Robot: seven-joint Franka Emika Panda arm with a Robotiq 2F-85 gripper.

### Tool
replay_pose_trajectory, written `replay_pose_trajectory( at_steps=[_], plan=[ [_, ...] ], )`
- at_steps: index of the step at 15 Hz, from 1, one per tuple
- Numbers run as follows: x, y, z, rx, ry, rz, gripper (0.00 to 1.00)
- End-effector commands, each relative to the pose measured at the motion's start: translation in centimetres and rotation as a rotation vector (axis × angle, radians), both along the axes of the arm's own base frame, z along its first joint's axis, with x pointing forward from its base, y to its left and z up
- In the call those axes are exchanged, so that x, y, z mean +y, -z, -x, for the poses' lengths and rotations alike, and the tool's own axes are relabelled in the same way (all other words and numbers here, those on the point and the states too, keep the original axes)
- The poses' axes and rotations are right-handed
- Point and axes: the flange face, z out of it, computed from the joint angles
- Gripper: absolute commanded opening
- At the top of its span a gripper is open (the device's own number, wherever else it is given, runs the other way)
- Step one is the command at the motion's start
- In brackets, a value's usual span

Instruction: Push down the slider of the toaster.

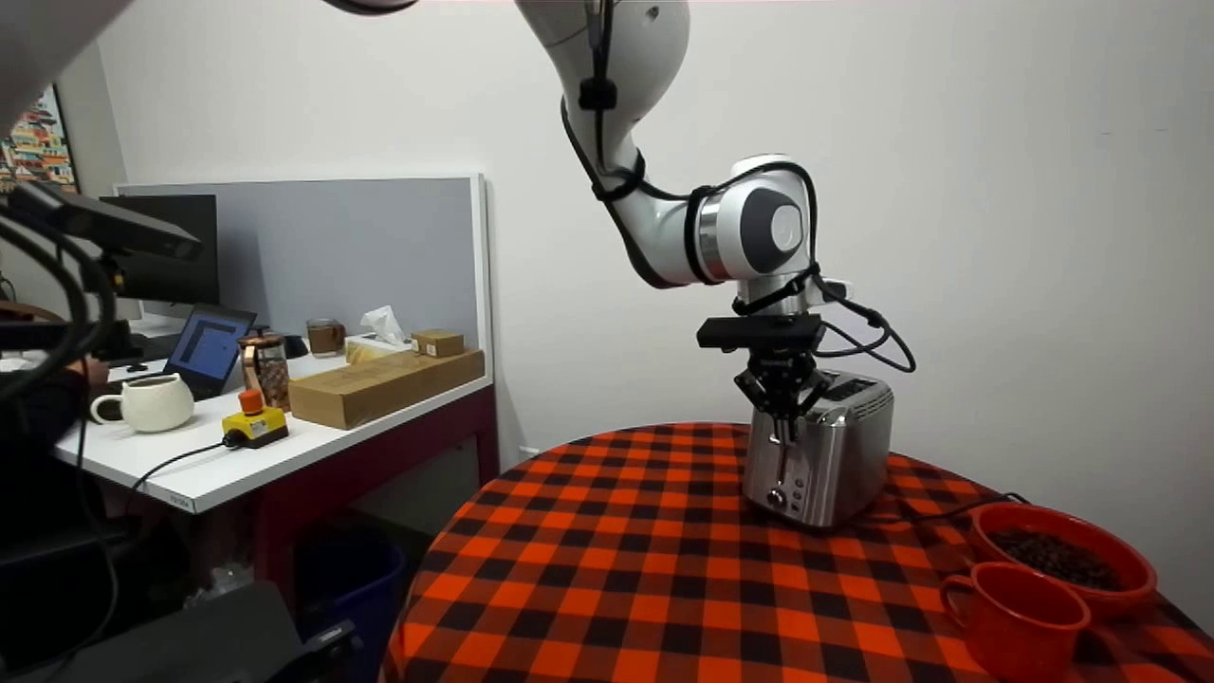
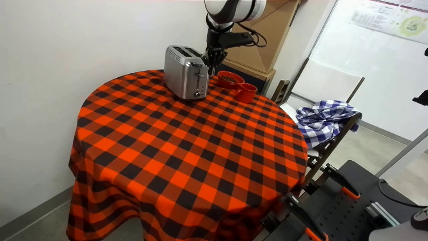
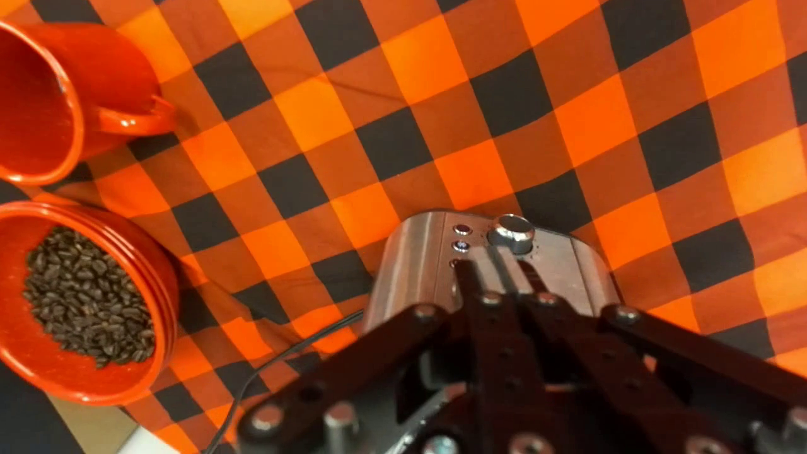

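The silver toaster (image 1: 858,455) stands on the checked tablecloth and also shows in an exterior view (image 2: 175,73) and the wrist view (image 3: 410,271). Its slider (image 2: 201,75) sits in the upper part of the slot on the control face, above the round knob (image 2: 197,94). My gripper (image 1: 785,429) points down beside the control face, with its fingertips around slider height. In an exterior view the gripper (image 2: 212,71) is just past the edge of that face, apart from the slider. In the wrist view the fingers (image 3: 501,268) are together with nothing between them, and hide the slider.
A red mug (image 3: 120,88) and a red bowl (image 3: 165,302) of dark beans stand on the table near the toaster. The toaster's cord (image 3: 277,353) runs toward the bowl side. A wall (image 1: 996,237) stands behind the table.
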Motion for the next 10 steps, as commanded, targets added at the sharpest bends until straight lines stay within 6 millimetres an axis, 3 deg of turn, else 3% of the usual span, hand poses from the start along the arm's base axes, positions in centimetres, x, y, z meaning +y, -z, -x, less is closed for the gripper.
replay_pose_trajectory(
  at_steps=[1,4,10],
  plan=[
    [0.9,1.0,-1.9,-0.075,-0.030,0.065,0.04],
    [1.0,1.5,-2.4,-0.123,-0.035,0.091,0.04],
    [1.4,0.1,-2.9,-0.162,-0.028,0.077,0.03]
  ],
)
